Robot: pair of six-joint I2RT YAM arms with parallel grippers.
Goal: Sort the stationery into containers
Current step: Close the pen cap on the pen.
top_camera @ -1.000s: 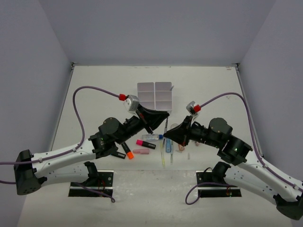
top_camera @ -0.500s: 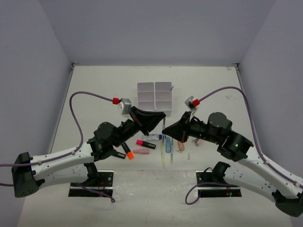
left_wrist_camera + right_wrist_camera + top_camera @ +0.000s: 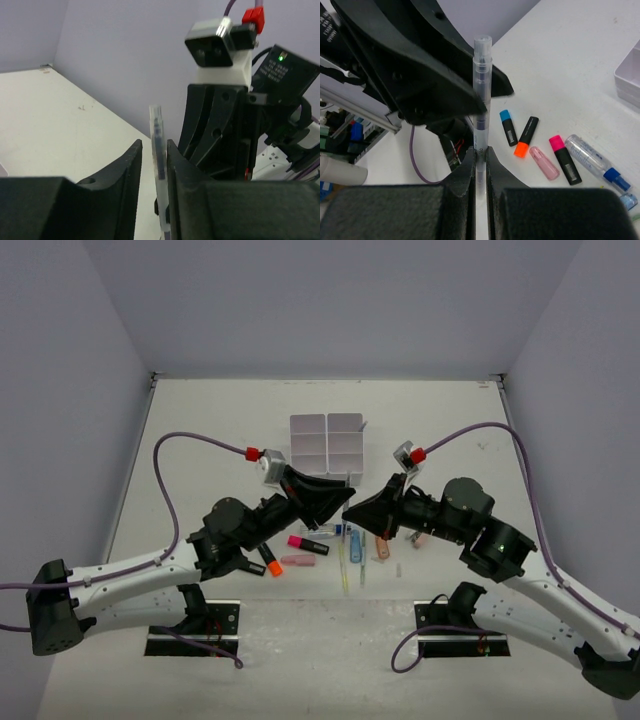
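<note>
While aloft, pen (image 3: 481, 100) between left and right jaws

Both arms are white with fat black joints. The left arm (image 3: 130, 565) and the right arm (image 3: 565, 602) are built the same. Each one ends in a black hand, the left hand (image 3: 340, 492) and the right hand (image 3: 352, 512), with two flat fingers shaped like a wedge. On the wrist sits a small grey camera (image 3: 210, 42) on a white block, with a red plug (image 3: 252, 17) beside it. A thin purple cable (image 3: 205, 437) runs from the plug. A tiny green light (image 3: 280, 57) glows on a black box (image 3: 290, 77). Black plates (image 3: 165, 645) sit under the bases on the worktop (image 3: 200, 420).
</note>
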